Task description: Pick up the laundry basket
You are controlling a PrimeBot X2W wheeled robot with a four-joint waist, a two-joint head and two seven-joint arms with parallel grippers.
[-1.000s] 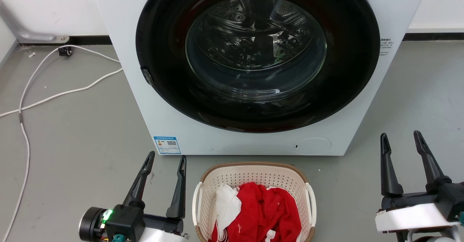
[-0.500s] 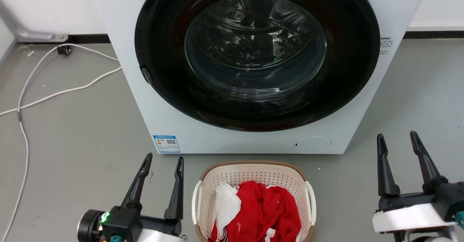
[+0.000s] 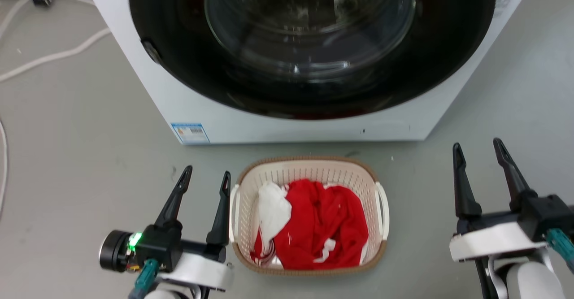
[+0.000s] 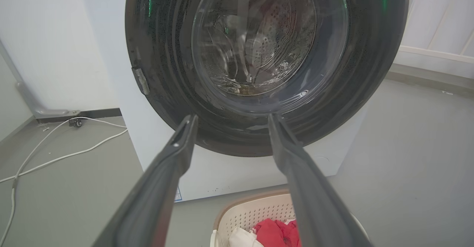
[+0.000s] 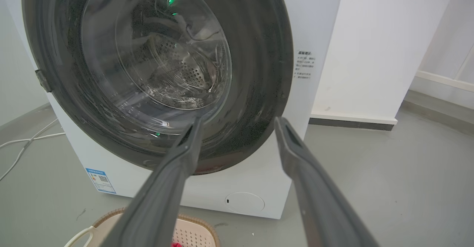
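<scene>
The laundry basket is cream plastic with perforated walls, a brown woven-look rim and white side handles. It stands on the grey floor in front of the washing machine, holding red and white clothes. My left gripper is open just left of the basket's left handle, its right finger close beside it. Well to the right of the basket, my right gripper is open and apart from it. The basket's rim peeks in at the bottom of the left wrist view and the rim in the right wrist view.
A white washing machine with a large dark round glass door stands right behind the basket. White cables lie on the floor at far left. A white wall base stands to the machine's right.
The head view has tilted down, so the whole basket now shows and the machine has slid up the picture. Both grippers stay open, in much the same places beside the basket.
</scene>
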